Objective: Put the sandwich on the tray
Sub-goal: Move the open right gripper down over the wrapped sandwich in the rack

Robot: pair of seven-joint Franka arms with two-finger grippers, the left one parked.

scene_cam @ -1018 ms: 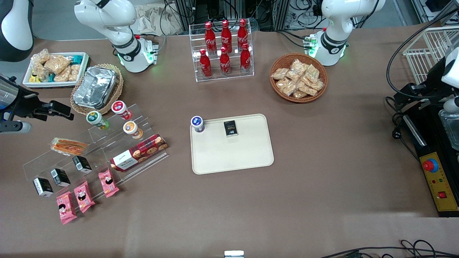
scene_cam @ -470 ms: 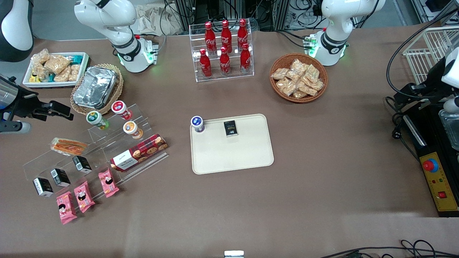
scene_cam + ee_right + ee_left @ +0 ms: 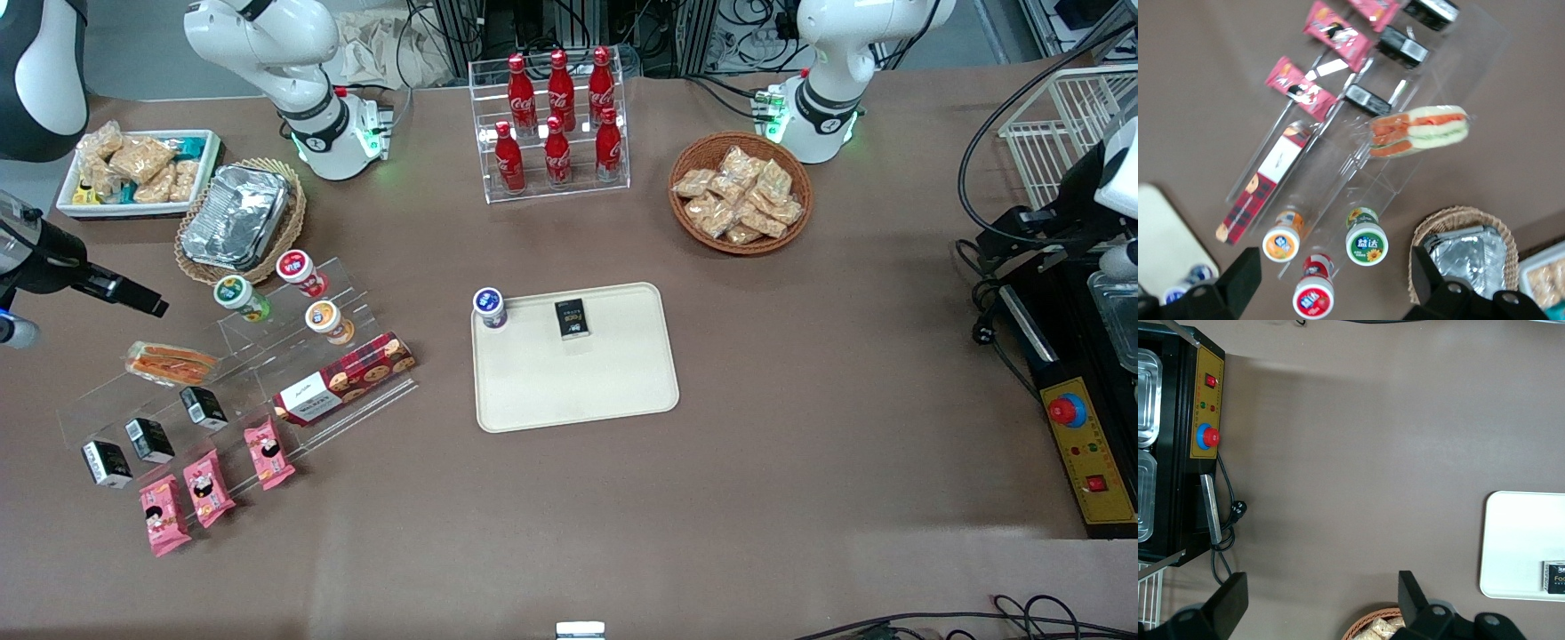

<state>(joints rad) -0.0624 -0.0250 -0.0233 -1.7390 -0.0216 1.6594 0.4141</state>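
Claw [image 3: 147, 303] wide and empty, now angled lower toward the untouched sandwich [image 3: 171, 363] on its clear rack [image 3: 236, 373].

From the parked arm's wrist camera I see mostly bare brown surface [image 3: 1358, 453]. One end of the tray [image 3: 1518, 540] comes into frame, pale with rounded corners, and a small black packet [image 3: 1554, 577] lies on it at the frame's edge. Well apart from the tray sits a black control box [image 3: 1205, 440] with a yellow panel and a red button [image 3: 1209, 438]. Near the tray, a wicker basket [image 3: 1375, 628] of snack packets peeks in.
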